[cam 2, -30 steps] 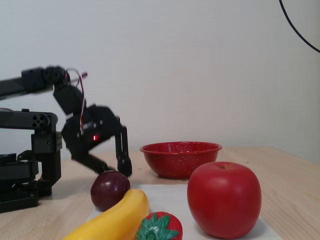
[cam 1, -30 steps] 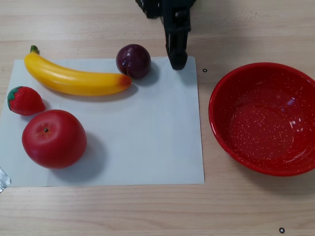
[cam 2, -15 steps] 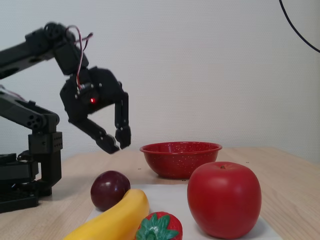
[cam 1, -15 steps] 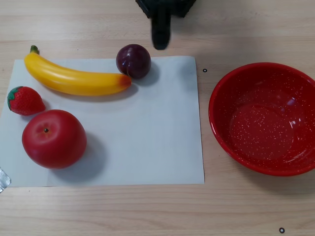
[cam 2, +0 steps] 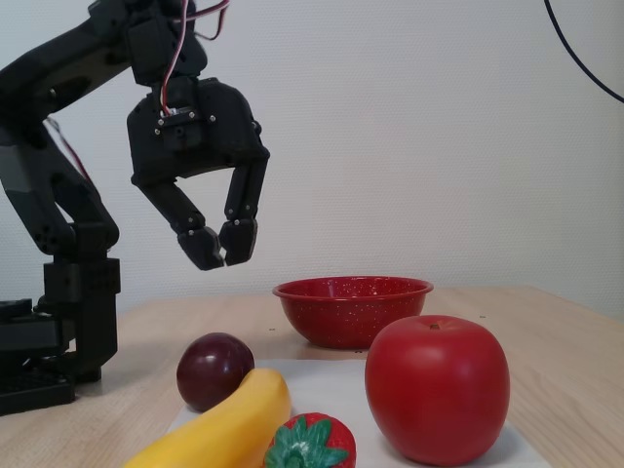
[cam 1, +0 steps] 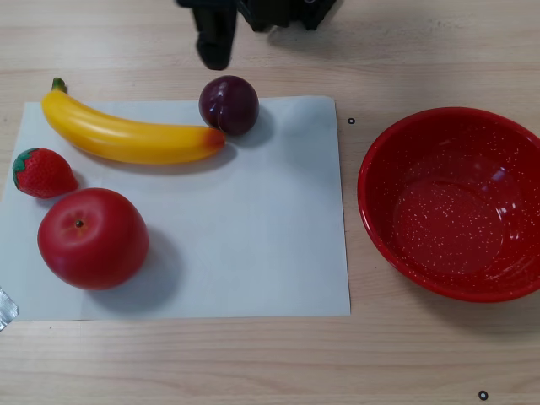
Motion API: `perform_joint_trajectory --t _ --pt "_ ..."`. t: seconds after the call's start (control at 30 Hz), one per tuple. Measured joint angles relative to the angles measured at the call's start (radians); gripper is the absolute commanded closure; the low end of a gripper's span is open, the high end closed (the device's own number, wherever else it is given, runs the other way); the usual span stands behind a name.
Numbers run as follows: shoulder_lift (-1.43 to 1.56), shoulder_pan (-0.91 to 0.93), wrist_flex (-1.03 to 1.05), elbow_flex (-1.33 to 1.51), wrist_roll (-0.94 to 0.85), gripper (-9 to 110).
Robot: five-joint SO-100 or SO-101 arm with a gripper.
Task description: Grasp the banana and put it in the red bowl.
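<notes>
The banana (cam 1: pixel 126 135) lies on a white sheet of paper (cam 1: pixel 253 236) on the wooden table (cam 1: pixel 253 363), its green stem at the upper left of the other view and its orange-red end at the right, touching or just beside a dark purple plum (cam 1: pixel 229 105). Going left to right in that view: a small strawberry (cam 1: pixel 40 172) sits at the sheet's left edge, just below the banana's stem end; a red apple (cam 1: pixel 93 238) stands just beside it, lower on the paper (it is the largest of the fruits); then come the banana and the plum along the sheet's top edge; well apart to the right, off the paper, sits the red bowl (cam 1: pixel 456 202), with nothing in it but its white speckles.

In the fixed view the black gripper (cam 2: pixel 223 253) hangs in the air above the table, clear of every fruit, higher than the plum (cam 2: pixel 214 370) and to the left of the red bowl (cam 2: pixel 353 307). Its jaws curve inward and the fingertips nearly meet, leaving at most a narrow slit; nothing is between them. In the other view only a dark part of the arm shows at the top edge, above and left of the plum.
</notes>
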Motion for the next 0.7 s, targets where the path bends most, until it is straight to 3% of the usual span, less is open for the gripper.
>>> perform_joint_trajectory --t 0.7 --pt "-0.411 -0.253 0.133 -0.468 0.259 94"
